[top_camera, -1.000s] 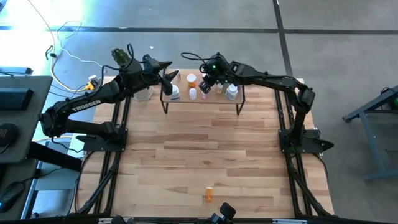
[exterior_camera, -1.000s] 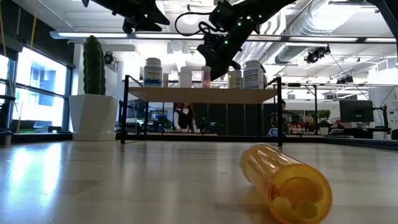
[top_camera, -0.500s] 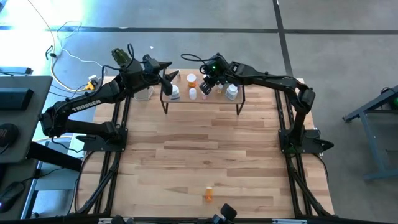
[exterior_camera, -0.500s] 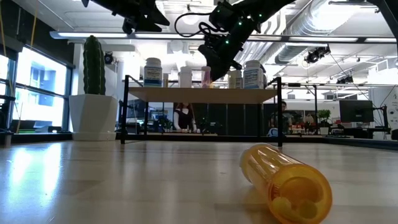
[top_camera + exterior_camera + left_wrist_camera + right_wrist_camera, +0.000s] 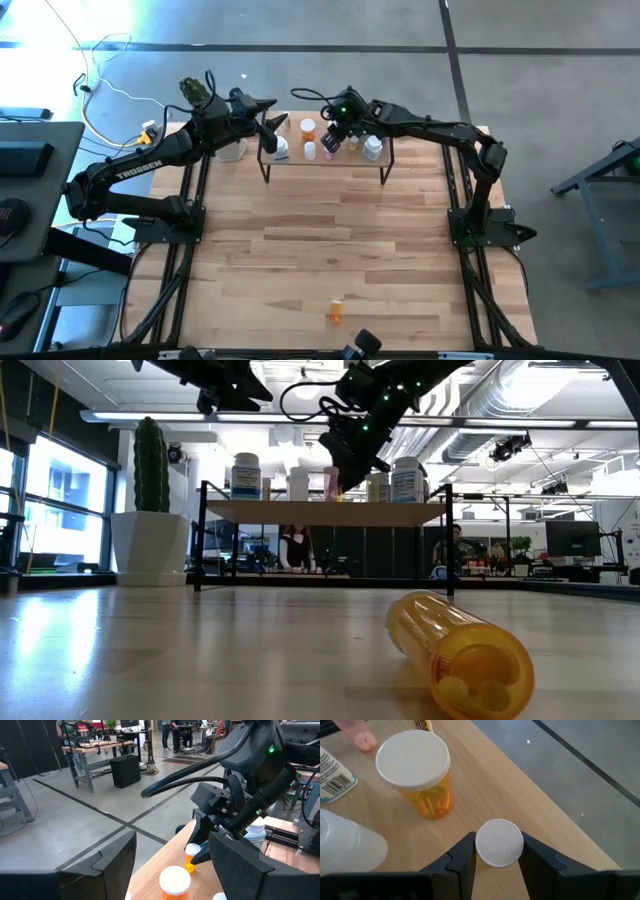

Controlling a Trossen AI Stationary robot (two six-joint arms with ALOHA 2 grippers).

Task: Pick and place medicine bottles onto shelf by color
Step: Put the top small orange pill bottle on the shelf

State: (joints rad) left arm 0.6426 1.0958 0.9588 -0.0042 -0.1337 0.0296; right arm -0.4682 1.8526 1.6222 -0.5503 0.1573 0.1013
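pale butcher-block surface (image 5: 330,250), planked and matte, set on a grey concrete floor (image 5: 540,80) crossed by dark seams; beyond it in the low view an open workshop with ceiling ducts, windows at one side and people at distant benches. wide bare stretch of wood across the middle and near side, broken only by one orange bottle (image 5: 462,652) lying on its side near the front edge, translucent, pills showing through its open-looking end. at the far edge, the shelf (image 5: 325,511), a thin light-wood board on slim black legs, carrying upright medicine bottles: a white labelled bottle (image 5: 246,476), a pink bottle (image 5: 331,482), another white bottle (image 5: 406,479). beside the shelf, a white pot with tall green cactus (image 5: 149,465). right claw (image 5: 498,852) low over the shelf top, dark fingers set close on either side of a small ribbed white cap (image 5: 499,842), whether gripping or just released cannot tell; just beside it an orange bottle with smooth white lid (image 5: 417,770). left claw (image 5: 272,122) hovering at the shelf's left end, fingers spread apart, holding nothing.
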